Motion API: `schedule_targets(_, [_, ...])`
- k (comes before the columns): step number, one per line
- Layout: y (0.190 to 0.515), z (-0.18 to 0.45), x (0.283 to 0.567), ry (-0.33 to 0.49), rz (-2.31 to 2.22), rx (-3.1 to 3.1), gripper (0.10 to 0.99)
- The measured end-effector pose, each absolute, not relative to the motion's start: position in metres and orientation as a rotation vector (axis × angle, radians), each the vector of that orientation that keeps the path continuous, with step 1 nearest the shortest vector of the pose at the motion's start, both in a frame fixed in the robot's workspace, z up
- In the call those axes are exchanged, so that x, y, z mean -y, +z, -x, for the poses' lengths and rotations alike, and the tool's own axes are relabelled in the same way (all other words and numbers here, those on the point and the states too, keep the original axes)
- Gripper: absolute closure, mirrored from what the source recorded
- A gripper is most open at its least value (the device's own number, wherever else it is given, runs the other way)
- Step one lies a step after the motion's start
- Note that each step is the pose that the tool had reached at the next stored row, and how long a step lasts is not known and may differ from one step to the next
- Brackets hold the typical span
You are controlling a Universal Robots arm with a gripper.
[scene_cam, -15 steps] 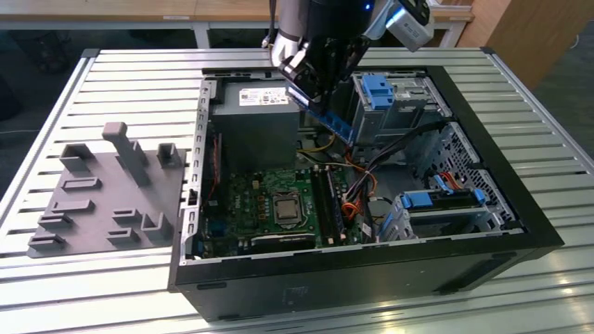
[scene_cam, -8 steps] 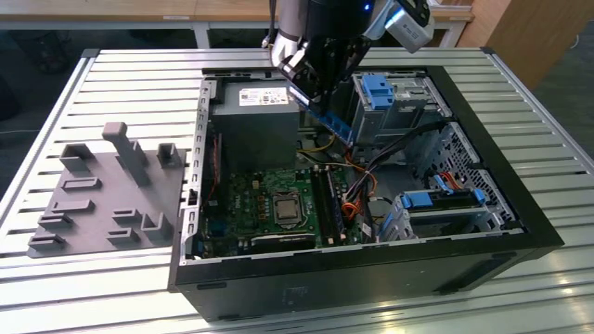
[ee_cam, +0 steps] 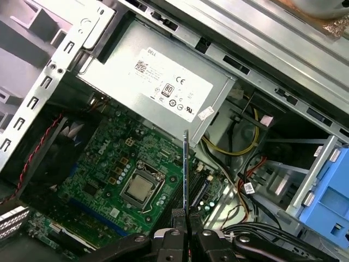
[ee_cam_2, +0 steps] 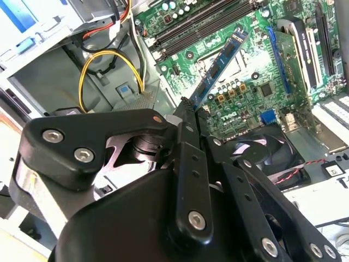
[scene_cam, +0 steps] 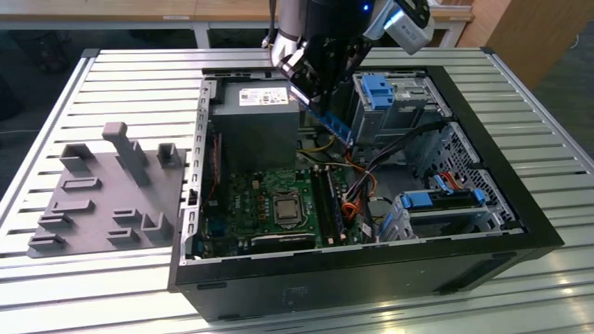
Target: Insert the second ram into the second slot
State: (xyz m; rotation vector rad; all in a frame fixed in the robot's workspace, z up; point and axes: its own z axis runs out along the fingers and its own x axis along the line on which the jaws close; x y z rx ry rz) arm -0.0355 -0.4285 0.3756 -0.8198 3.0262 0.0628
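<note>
Gripper (scene_cam: 316, 99) clamps one end of the second ram (scene_cam: 339, 129), leaving its length free above the motherboard (scene_cam: 263, 203) and its memory slots (scene_cam: 327, 200).

Setting: robotics lab or workshop. Evidence:
- Slatted aluminium-profile table (scene_cam: 121, 76) carrying an opened desktop computer case (scene_cam: 371, 285), motherboard (scene_cam: 269, 202) exposed.
- Grey fixture plate (scene_cam: 102, 202) with upright pegs beside the case.
- Wooden-topped bench (scene_cam: 139, 10) behind.
- Industrial arm (scene_cam: 311, 21) overhead, claw (scene_cam: 316, 94) clamped on the second ram (scene_cam: 336, 125).

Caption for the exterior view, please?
Gripper holding a blue RAM stick, tilted, above the motherboard of an open computer case.
</note>
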Motion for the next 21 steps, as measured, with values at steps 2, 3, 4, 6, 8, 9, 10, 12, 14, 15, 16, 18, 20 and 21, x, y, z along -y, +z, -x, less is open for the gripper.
schedule_targets(2, [0.3756, 0.0355, 0.4285, 0.063, 0.803, -3.03, 0.949])
schedule_targets(3, [0.3756, 0.0355, 0.4285, 0.062, 0.793, -3.033, 0.949])
schedule_targets(4, [0.3756, 0.0355, 0.4286, 0.062, 0.782, -3.036, 0.949])
schedule_targets(6, [0.3754, 0.0355, 0.4286, 0.061, 0.754, -3.043, 0.949])
schedule_targets(8, [0.3753, 0.0355, 0.4286, 0.06, 0.724, -3.05, 0.949])
schedule_targets(9, [0.3752, 0.0355, 0.4286, 0.059, 0.71, -3.053, 0.949])
schedule_targets(10, [0.3752, 0.0355, 0.4286, 0.058, 0.694, -3.057, 0.949])
schedule_targets(12, [0.3752, 0.0355, 0.4286, 0.057, 0.666, -3.063, 0.949])
schedule_targets(14, [0.3751, 0.0355, 0.4286, 0.056, 0.637, -3.069, 0.949])
schedule_targets(15, [0.3751, 0.0355, 0.4285, 0.055, 0.624, -3.071, 0.949])
schedule_targets(16, [0.3751, 0.0355, 0.4285, 0.054, 0.611, -3.074, 0.949])
schedule_targets(18, [0.375, 0.0355, 0.4285, 0.052, 0.584, -3.079, 0.949])
schedule_targets(20, [0.375, 0.0355, 0.4286, 0.05, 0.56, -3.084, 0.949])
schedule_targets(21, [0.3749, 0.0355, 0.4285, 0.05, 0.548, -3.086, 0.949])
